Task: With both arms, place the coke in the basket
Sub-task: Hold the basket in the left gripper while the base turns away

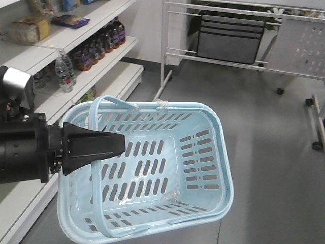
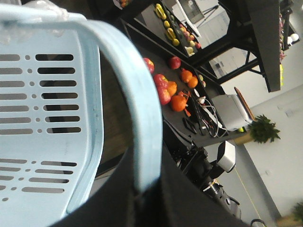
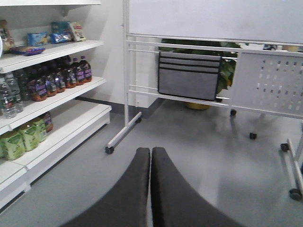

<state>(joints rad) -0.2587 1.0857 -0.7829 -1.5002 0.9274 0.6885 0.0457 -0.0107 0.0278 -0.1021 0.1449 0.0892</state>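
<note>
The basket [image 1: 225,152] hangs tilted over the grey floor [image 1: 264,127], just beside the shelves [image 1: 109,58]. The left gripper [image 1: 116,145] is clamped on its handle [image 2: 142,109]. The right gripper [image 3: 151,158] is closed and empty, fingers touching. The coke's place cannot be told.

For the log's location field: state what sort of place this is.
Likely a mock supermarket aisle in a lab. White shelves carry rows of bottled drinks, and a light blue shopping basket is in use; the wheeled whiteboard hints at a test setup, not a real shop.
</note>
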